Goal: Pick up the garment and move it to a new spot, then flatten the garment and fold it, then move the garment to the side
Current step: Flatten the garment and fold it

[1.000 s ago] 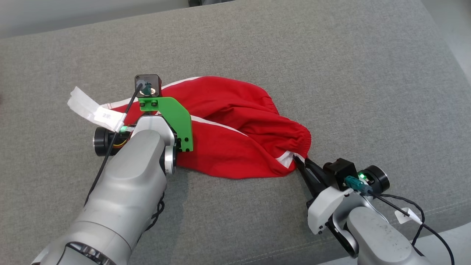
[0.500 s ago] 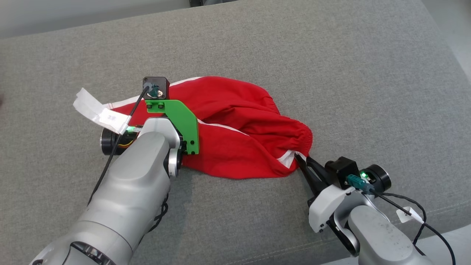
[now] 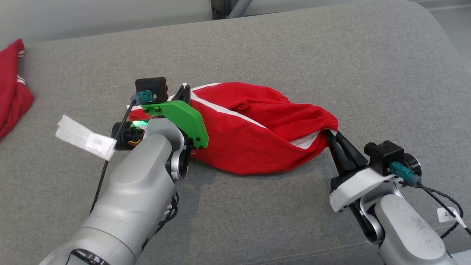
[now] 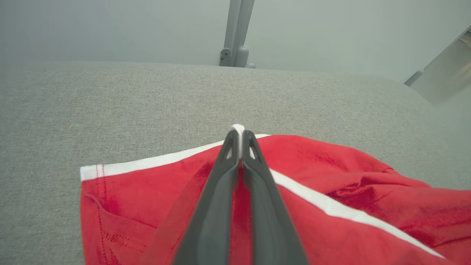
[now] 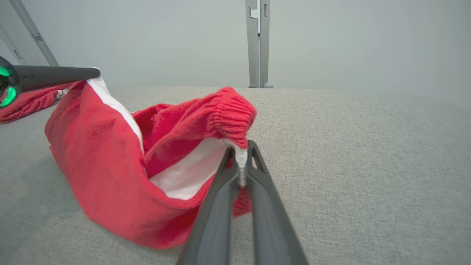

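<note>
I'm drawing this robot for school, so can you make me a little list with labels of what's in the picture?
surface: grey fabric cushion
garment: red shorts with white stripes, bunched, hanging between the two claws, bottom resting on the cushion
left claw: shut on a white-striped edge of the shorts
right claw: shut on the shorts beside the gathered elastic band
extra: another red garment at the cushion's far left

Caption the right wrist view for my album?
Right gripper pinches the white-trimmed edge of the red garment on a grey cushion.
</note>
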Controlling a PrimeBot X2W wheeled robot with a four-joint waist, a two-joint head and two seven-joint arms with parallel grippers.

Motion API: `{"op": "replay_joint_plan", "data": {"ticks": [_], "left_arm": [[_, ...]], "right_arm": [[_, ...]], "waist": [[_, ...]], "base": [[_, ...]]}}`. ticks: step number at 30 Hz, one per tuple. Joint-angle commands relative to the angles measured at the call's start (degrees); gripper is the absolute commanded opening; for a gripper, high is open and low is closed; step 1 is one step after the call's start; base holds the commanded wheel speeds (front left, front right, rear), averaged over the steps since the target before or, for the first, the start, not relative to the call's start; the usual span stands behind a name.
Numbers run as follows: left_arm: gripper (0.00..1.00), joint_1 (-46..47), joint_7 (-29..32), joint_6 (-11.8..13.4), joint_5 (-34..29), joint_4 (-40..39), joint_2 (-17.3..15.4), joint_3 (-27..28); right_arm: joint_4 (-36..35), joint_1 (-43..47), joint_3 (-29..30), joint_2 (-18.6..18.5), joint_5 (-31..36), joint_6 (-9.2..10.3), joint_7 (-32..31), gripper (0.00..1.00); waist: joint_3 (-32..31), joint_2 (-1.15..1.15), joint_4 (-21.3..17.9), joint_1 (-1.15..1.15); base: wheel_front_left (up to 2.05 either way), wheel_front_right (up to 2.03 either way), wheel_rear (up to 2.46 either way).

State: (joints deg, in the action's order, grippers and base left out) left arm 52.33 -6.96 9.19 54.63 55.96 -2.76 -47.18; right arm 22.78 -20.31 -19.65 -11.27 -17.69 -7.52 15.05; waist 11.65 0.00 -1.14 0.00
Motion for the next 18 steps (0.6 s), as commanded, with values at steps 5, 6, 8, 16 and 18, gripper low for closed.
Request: {"op": "replay_joint_plan", "data": {"ticks": [5, 6, 8, 16, 18], "left_arm": [[0.00, -4.0, -5.9, -3.3, 1.5, -2.1, -1.4, 2.0], [0.00, -5.1, -6.6, -4.0, 1.9, -3.0, -1.7, 2.6], [0.00, -7.3, -7.5, -5.0, 2.1, -5.2, -2.6, 3.7], [0.00, -22.4, -8.2, -4.9, -0.7, -23.9, -6.5, 14.1], [0.00, -27.1, -8.2, -4.2, -2.1, -29.5, -6.9, 17.0]], "right_arm": [[-5.2, 3.5, 2.7, -1.7, -1.8, 0.06, 0.2, 0.00], [-6.2, 4.2, 2.9, -1.8, -2.3, 0.06, 0.2, 0.00], [-8.5, 5.7, 3.5, -2.0, -3.6, 0.06, 0.2, 0.00], [-16.6, 12.8, 5.9, -2.4, -8.6, 0.06, 0.0, 0.00], [-18.4, 14.6, 6.5, -2.1, -9.5, 0.06, -0.5, 0.00]], "waist": [[-4.3, 0.00, 2.9, 0.00], [-4.9, 0.00, 3.1, 0.00], [-6.2, 0.00, 3.5, 0.00], [-11.2, 0.00, 4.1, 0.00], [-12.2, 0.00, 3.9, 0.00]], "base": [[0.00, 0.00, 0.00], [0.00, 0.00, 0.00], [0.00, 0.00, 0.00], [0.00, 0.00, 0.00], [0.00, 0.00, 0.00]]}}
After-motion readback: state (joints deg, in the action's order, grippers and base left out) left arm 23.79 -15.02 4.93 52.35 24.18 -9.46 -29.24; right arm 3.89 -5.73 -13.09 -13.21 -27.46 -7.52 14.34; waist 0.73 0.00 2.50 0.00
